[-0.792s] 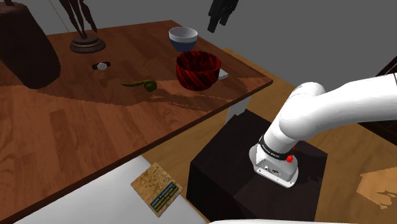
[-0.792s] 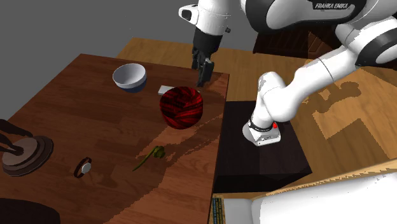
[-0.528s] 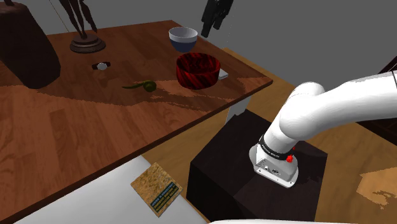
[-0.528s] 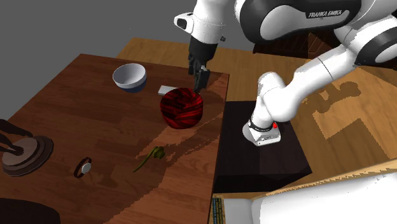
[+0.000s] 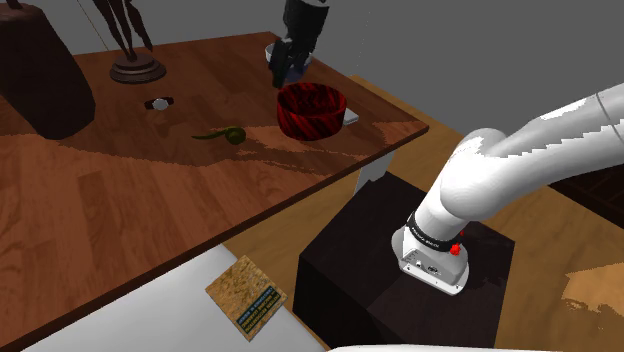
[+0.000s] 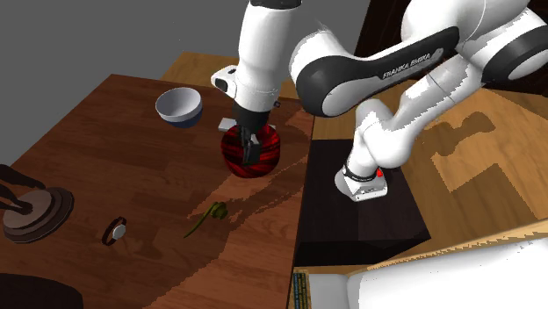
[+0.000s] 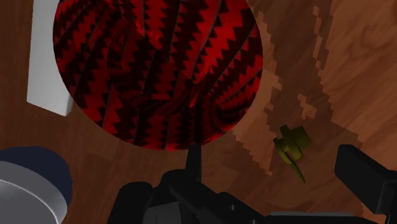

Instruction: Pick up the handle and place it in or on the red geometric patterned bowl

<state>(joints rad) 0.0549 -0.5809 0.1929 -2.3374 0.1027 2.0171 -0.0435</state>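
– Green handle [image 5: 225, 133], the small one with a stalk: where does it lie?
– On the brown wooden surface [image 5: 120, 190], well apart from the red zigzag bowl [image 5: 312, 108] and roughly between that bowl and a wristwatch [image 5: 158, 102] (nothing touches it).
– And the red bowl?
– Upright near a corner of the surface, by the edge that faces the stand [image 5: 400, 270]. A flat white slab [image 7: 48, 63] lies just beside it.
– What about the claw?
– The claw [image 5: 285, 70] hangs close over the bowl's rim, on the side toward a blue bowl with a white inside [image 6: 179, 105]. Its fingers stand apart and hold nothing.
– Anything else?
– A dark round statue base [image 5: 137, 68], beyond the watch and further from the stand.
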